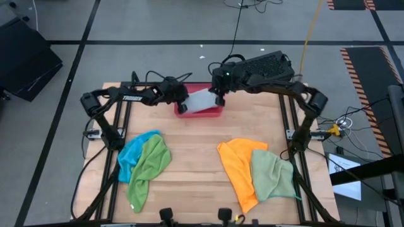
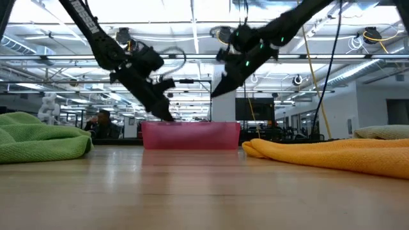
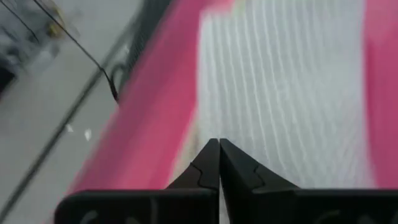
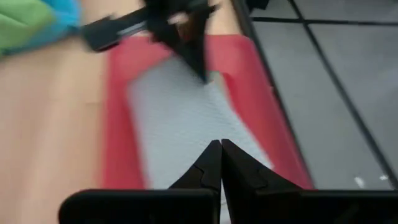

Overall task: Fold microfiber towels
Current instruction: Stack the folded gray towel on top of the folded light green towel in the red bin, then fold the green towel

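High view: a folded light grey towel is seen lying in the pink tray, bracketed lengthwise by both clenched, empty tools, the left tool at one end, the right tool above the other.

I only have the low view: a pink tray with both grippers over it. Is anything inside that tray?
Observer: Yes, a light grey towel lies folded in the pink tray.
Operator: Are the grippers holding it?
Observer: No. The left gripper is shut, tip down at the towel, gripping nothing.
Operator: And the right one?
Observer: The right gripper is shut too, above the towel's other end.
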Available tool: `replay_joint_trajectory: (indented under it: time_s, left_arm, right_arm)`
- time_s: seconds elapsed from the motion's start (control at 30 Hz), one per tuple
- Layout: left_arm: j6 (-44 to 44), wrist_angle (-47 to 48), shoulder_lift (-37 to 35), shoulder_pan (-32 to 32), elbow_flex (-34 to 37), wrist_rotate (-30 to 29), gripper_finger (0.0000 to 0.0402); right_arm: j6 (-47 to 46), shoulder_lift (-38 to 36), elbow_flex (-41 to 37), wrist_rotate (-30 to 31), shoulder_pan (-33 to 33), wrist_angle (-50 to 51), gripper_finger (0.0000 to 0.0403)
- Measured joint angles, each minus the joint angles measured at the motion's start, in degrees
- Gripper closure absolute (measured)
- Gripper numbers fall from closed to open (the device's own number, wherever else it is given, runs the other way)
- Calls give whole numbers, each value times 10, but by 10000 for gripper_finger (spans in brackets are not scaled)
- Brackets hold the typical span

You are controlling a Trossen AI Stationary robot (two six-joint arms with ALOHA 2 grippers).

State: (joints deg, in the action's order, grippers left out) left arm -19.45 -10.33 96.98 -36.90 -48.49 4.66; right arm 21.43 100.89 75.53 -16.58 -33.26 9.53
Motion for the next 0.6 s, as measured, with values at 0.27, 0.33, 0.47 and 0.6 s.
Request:
replay_joint_trajectory:
  time_s: [0.27, 0.33, 0.47, 0.6]
  left_arm:
    - [59, 95, -166, 73, -1, -11, 388]
    - [80, 158, -206, 116, -2, -36, 389]
    - [148, 292, -257, 230, 0, -106, 385]
    - [259, 396, -268, 357, 4, -195, 356]
  right_arm:
    - [-63, -108, -53, 3, 103, 89, 403]
    - [-79, -133, -85, 20, 138, 75, 403]
    - [-107, -171, -151, 89, 211, 23, 403]
    - [-130, -187, -216, 122, 271, -55, 403]
